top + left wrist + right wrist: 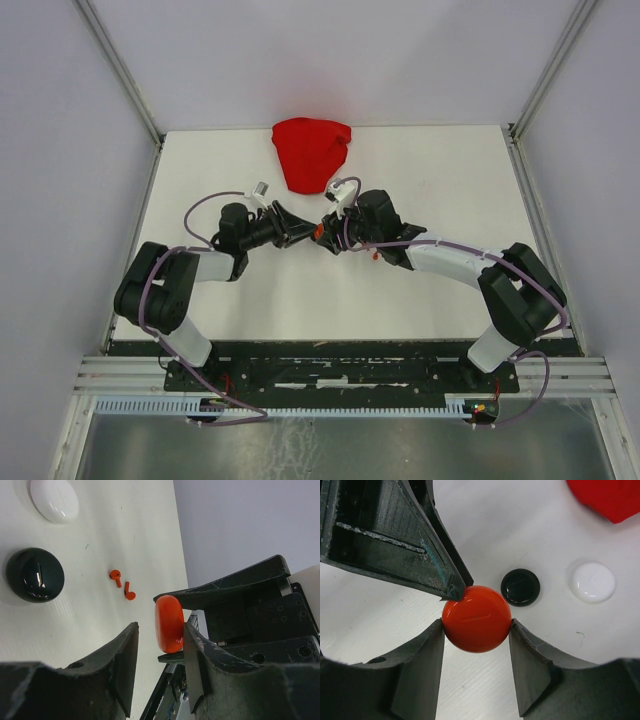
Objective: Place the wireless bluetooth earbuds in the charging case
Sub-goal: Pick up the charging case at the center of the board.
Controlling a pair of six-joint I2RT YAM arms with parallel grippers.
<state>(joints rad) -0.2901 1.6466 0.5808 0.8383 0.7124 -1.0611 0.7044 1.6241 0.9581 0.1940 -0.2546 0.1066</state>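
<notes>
The right gripper [476, 630] pinches the red charging case [476, 615], likely steadying it for opening. The left gripper [160, 630], jaws apart, straddles its rim. Two red earbuds [116, 575] lie beyond it on the table [75, 630].

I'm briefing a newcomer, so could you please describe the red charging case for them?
Start at the big red cloth at the far edge of the table. Just in front of it, the red charging case is the glossy round disc clamped in the right gripper. That sets it apart from the black case and white case, which lie free on the table.
</notes>
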